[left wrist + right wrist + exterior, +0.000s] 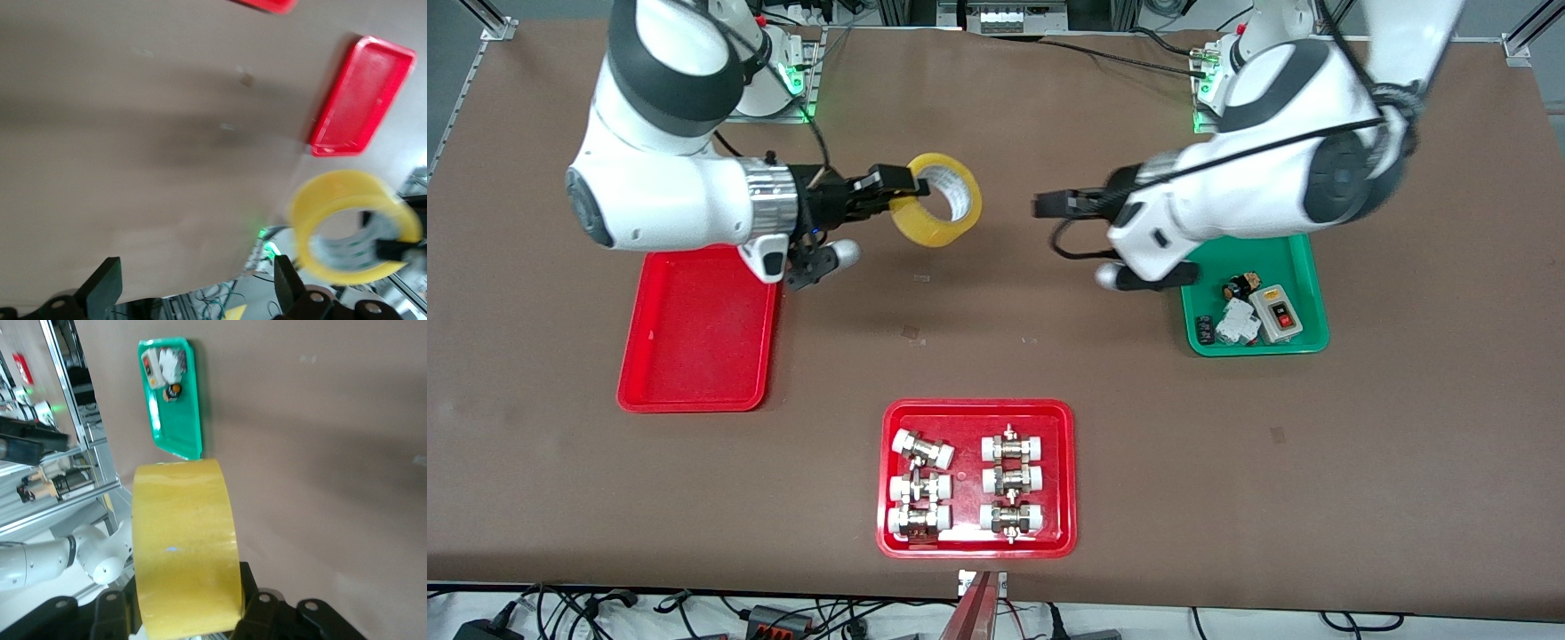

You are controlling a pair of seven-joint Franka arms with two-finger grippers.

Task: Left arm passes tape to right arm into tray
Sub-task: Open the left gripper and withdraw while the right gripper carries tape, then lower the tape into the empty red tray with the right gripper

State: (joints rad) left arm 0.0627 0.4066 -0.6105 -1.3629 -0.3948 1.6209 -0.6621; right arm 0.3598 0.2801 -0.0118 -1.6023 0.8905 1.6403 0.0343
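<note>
My right gripper [914, 187] is shut on the rim of the yellow tape roll [945, 212] and holds it in the air over the middle of the table. In the right wrist view the tape [183, 553] stands between the black fingers [250, 593]. My left gripper [1040, 206] is open and empty, in the air a short gap from the tape, pointing at it. The left wrist view shows its fingers [103, 287] wide apart, with the tape [353, 227] farther off. The plain red tray [694, 333] lies empty below the right arm's wrist; it also shows in the left wrist view [363, 97].
A red tray [978, 409] with several white-capped metal fittings lies near the front edge. A green tray [1285, 258] with small electrical parts lies under the left arm; it also shows in the right wrist view [170, 420]. Cables run along the table's edges.
</note>
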